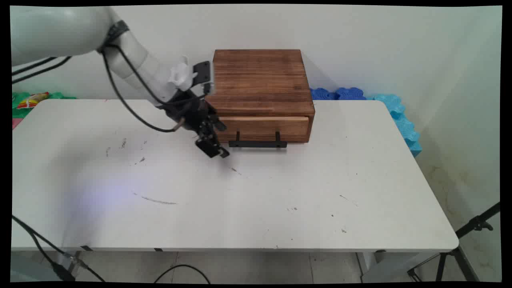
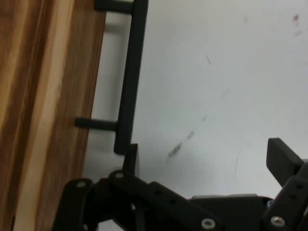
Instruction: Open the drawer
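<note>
A dark wooden box (image 1: 260, 80) stands at the back of the white table (image 1: 280, 200). Its lighter drawer front (image 1: 264, 129) sits flush and carries a black bar handle (image 1: 258, 144). My gripper (image 1: 214, 151) hangs low over the table just off the handle's left end, open and holding nothing. In the hand view the handle (image 2: 130, 82) runs up the picture beside the wooden drawer front (image 2: 48, 120). One fingertip (image 2: 131, 159) lies right by the handle's near end, the other (image 2: 281, 161) stands far off over bare table, and the gripper (image 2: 207, 161) has nothing between them.
Blue foam mats (image 1: 400, 116) lie behind the table's far right corner. A black tripod (image 1: 468, 240) stands by the near right corner. Coloured packets (image 1: 32, 100) lie off the far left edge. Black cables (image 1: 128, 108) hang from the arm, with scuff marks (image 1: 160, 201) on the tabletop.
</note>
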Controlling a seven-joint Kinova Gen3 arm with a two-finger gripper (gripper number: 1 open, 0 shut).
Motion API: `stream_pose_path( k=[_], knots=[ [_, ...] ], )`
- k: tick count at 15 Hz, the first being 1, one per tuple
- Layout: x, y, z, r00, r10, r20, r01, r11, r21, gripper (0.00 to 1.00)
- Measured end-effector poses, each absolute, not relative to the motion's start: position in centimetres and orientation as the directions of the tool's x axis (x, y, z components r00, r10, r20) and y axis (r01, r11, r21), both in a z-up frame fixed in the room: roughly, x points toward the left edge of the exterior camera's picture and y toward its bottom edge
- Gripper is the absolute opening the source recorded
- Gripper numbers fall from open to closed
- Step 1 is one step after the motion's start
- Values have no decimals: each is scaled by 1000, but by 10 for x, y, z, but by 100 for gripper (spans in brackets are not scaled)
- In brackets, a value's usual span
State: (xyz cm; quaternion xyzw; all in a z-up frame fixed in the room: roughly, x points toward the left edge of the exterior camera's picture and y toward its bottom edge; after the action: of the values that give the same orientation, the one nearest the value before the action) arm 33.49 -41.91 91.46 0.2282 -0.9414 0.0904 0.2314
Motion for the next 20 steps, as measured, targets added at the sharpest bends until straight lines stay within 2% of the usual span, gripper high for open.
stream_pose_path(
  k=[7, 20],
  knots=[
    [289, -443, 901, -778, -415, 473, -508, 857, -84, 100],
    [252, -474, 864, -788, -425, 445, -517, 849, -105, 100]
  ],
)
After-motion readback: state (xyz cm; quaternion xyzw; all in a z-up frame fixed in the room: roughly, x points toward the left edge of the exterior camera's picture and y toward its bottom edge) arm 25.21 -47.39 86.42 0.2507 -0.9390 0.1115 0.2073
